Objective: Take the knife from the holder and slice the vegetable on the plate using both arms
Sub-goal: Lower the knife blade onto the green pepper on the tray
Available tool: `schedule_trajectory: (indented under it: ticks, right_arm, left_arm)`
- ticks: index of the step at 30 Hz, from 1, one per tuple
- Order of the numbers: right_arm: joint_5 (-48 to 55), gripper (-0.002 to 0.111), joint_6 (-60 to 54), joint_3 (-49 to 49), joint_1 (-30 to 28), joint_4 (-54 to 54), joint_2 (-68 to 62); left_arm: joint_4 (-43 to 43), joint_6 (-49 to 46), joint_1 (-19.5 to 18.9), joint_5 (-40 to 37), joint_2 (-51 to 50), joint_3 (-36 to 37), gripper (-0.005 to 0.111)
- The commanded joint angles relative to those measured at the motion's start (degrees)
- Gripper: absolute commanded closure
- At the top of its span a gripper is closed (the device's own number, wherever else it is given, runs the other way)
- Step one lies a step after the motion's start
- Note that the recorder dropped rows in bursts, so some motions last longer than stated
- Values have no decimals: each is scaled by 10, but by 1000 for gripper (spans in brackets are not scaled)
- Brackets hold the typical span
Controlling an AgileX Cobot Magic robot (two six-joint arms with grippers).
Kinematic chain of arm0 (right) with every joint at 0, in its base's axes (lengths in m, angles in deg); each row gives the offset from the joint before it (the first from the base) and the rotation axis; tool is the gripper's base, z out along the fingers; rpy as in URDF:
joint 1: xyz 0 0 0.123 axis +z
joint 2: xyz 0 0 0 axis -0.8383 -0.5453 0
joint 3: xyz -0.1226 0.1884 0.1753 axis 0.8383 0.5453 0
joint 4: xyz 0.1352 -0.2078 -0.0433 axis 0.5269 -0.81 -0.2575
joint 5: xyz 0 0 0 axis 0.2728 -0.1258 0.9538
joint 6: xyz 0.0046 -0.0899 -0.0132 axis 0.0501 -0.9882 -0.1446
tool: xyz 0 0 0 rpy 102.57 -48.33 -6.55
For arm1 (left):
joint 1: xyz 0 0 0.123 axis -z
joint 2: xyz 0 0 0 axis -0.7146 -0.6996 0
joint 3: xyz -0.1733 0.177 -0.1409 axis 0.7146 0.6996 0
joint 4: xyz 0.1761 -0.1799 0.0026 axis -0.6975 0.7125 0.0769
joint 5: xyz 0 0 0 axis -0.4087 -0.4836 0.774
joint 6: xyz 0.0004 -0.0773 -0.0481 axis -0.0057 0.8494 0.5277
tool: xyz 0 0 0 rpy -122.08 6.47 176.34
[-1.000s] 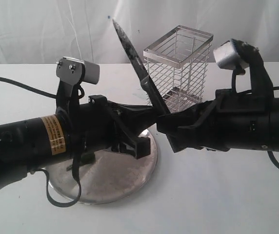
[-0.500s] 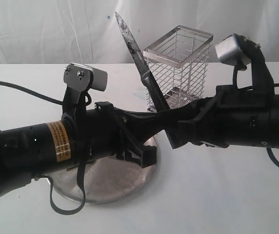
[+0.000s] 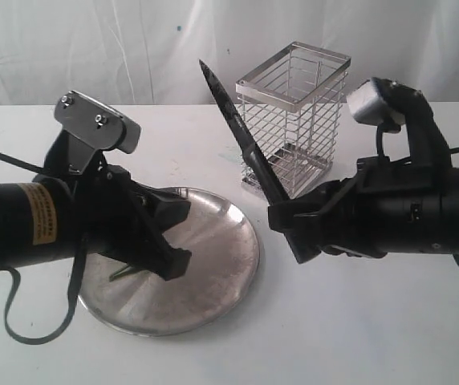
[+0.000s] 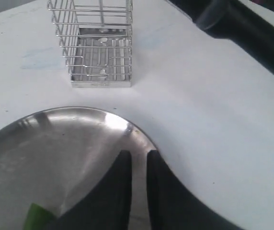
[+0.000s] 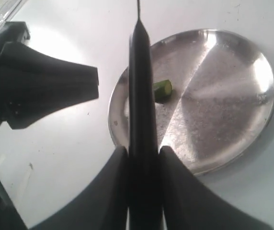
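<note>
We face a white table (image 3: 374, 337), with two black arms reaching in, one from each side.

Near the middle of the exterior view, the right gripper (image 3: 294, 233) is clenched on the black handle of the knife (image 3: 241, 132). Its wrist camera shows one finger (image 5: 112, 191) pressed against each side of the handle. The knife is in the air, outside the holder (image 3: 294, 120). Its dark blade slants upward with the tip pointing to about 11 o'clock.

The holder is a tall wire cage with a flat steel rim. It stands upright on the table at about 1 o'clock from the plate (image 3: 237, 257), just behind the blade as we look at it.

The plate lies flat at about 7 o'clock from the middle of the view. The vegetable (image 5: 162, 90), a short green piece, lies on the plate toward its 9 o'clock side. From the front it is mostly hidden behind the left arm.

The left gripper (image 3: 177, 238) hangs over the plate. It is released: its fingers (image 4: 120, 182) stand only a narrow slit apart, with nothing between them. They do not touch the plate. The two grippers are apart from each other.
</note>
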Motion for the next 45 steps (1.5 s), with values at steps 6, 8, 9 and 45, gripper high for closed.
schedule_trajectory:
  ticks: [6,8,9,45]
  right_arm:
    - [63,108,115,-3,3,-93,-38]
    - [63,108,115,-3,21,-93,-58]
    - [57,108,116,-3,34,-93,-66]
    - [-172,108,310,-130,253,-99,-340]
  left_arm:
    - [5,-38,-37,-96,60,-2,82]
    - [5,-39,-42,-99,61,-2,71]
    - [5,-39,-44,-99,61,-2,66]
    - [-8,-48,-104,-87,-8,-2,49]
